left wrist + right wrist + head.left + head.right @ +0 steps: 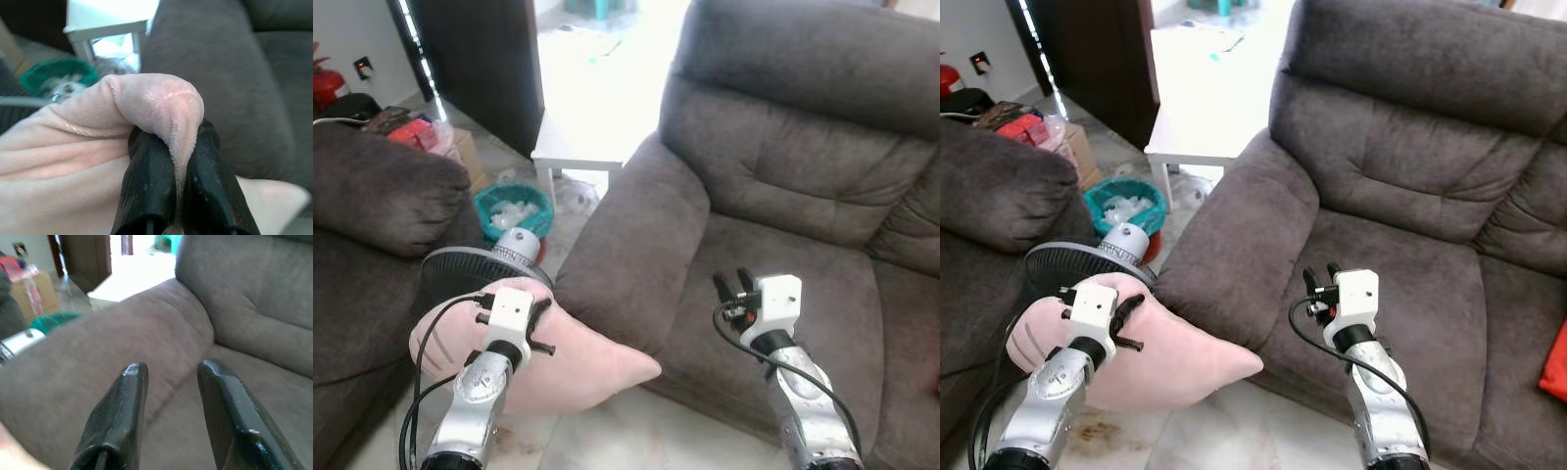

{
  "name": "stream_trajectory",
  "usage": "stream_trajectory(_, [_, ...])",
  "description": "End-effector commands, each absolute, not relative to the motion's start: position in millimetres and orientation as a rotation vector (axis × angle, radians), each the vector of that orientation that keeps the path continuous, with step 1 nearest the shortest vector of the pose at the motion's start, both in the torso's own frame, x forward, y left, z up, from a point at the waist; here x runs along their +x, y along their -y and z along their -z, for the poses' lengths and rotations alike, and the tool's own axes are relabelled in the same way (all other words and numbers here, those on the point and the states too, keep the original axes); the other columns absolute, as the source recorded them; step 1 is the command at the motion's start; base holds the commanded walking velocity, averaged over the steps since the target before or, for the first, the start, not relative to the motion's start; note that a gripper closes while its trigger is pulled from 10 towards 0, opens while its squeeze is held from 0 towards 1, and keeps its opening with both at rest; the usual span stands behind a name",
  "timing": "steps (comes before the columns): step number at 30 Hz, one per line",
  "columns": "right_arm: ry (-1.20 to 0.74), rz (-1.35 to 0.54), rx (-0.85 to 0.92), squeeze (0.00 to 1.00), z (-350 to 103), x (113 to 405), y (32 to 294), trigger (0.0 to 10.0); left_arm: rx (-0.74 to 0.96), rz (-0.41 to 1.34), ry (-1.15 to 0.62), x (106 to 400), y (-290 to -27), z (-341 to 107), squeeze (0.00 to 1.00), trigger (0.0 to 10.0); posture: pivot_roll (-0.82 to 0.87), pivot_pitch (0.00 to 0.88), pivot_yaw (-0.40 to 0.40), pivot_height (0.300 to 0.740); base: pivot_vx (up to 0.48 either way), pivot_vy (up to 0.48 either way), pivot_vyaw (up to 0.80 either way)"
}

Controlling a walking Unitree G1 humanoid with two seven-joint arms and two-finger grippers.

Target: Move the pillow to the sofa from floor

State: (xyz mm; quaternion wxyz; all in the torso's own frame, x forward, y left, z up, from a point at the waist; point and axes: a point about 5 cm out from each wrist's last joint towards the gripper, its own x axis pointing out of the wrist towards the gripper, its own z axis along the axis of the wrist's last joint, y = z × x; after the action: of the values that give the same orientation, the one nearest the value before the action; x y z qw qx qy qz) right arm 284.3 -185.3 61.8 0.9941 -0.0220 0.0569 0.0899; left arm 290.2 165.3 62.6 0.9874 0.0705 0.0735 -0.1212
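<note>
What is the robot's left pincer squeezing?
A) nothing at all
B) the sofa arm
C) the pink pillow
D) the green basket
C: the left pincer has its black fingers shut on a fold of the pink pillow, which is lifted beside the sofa.

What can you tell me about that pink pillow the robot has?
The pillow is pale pink, soft and velvety, with a seam along its edge. The left claw has pinched a fold of one corner between its black fingers, so the fabric bunches up over them. The pillow hangs tilted, its far corner pointing toward the sofa front, beside the sofa arm, above the floor. A fan stands behind it.
</note>
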Motion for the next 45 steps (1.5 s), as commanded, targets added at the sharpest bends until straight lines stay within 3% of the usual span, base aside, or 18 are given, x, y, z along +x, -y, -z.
stream_trajectory(1, [-0.144, -0.194, -0.068, 0.00, -57, 283, 187, 10.0, 0.128, 0.318, -0.017, 297, -151, -90, 0.00, 10.0, 0.08, 0.043, -0.050, 0.740, 0.000, 0.000, 0.00])
stream_trajectory(13, [-0.228, -0.151, -0.123, 0.00, -47, 280, 204, 10.0, 0.114, 0.449, 0.054, 290, -134, -110, 0.00, 10.0, 0.08, 0.003, -0.039, 0.740, -0.241, 0.000, 0.00])
stream_trajectory(18, [-0.298, -0.228, -0.140, 0.00, -36, 276, 196, 10.0, 0.134, 0.447, 0.043, 291, -136, -110, 0.00, 10.0, 0.08, 0.000, -0.034, 0.740, 0.000, 0.000, 0.00])
stream_trajectory(21, [-0.496, -0.354, -0.333, 0.00, -6, 260, 191, 10.0, 0.138, 0.458, 0.034, 292, -136, -112, 0.00, 10.0, 0.08, 0.000, -0.033, 0.740, 0.000, 0.000, 0.00])
stream_trajectory(24, [-0.558, -0.398, -0.347, 0.00, 4, 253, 190, 10.0, 0.144, 0.468, 0.035, 293, -137, -114, 0.00, 10.0, 0.08, 0.000, -0.033, 0.740, 0.000, 0.000, 0.00])
stream_trajectory(36, [-0.609, -0.446, -0.400, 0.00, 10, 252, 193, 10.0, 0.158, 0.495, 0.021, 295, -138, -115, 0.00, 10.0, 0.08, 0.000, -0.030, 0.740, 0.000, 0.000, 0.00])
stream_trajectory(45, [-0.685, -0.613, -0.554, 0.00, 18, 245, 193, 10.0, 0.193, 0.565, -0.024, 298, -136, -111, 0.00, 10.0, 0.08, 0.007, -0.019, 0.740, 0.000, 0.000, 0.00])
